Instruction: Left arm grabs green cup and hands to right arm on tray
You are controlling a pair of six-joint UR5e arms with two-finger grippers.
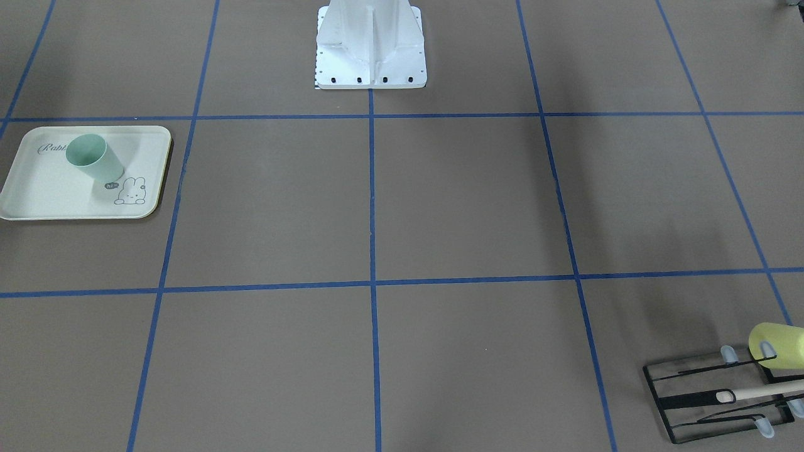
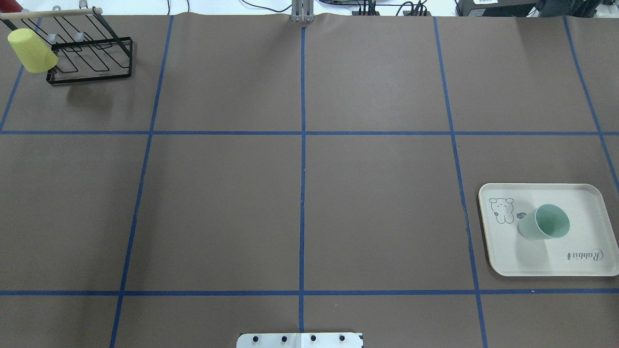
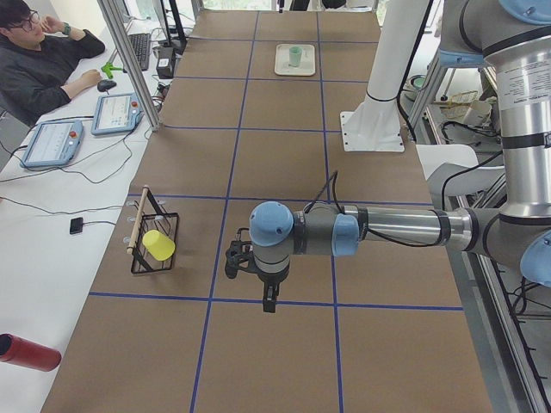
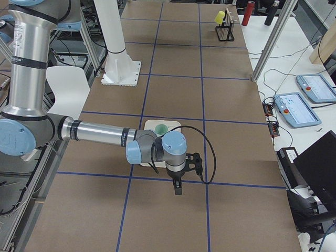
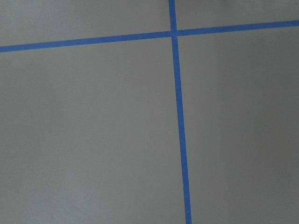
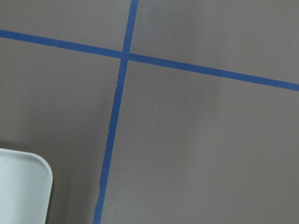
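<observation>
While green cup (image 2: 544, 228) sits seemingly upright on tray (image 2: 587, 193), pincers (image 3: 269, 305) (image 4: 178, 191) hang apart, empty, open or shut untellable.

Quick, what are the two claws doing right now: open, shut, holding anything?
Left gripper: holding nothing; open or shut cannot be told, it shows only in a side view.
Right gripper: holding nothing; open or shut cannot be told, likewise seen only from the side.

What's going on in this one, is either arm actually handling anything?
Nothing is being handled right now. The green cup stands upright on the tray, on the robot's right side. The left arm and the right arm both hang above the table, touching nothing. The right one is close to the tray. A yellow cup hangs on the black rack.
</observation>
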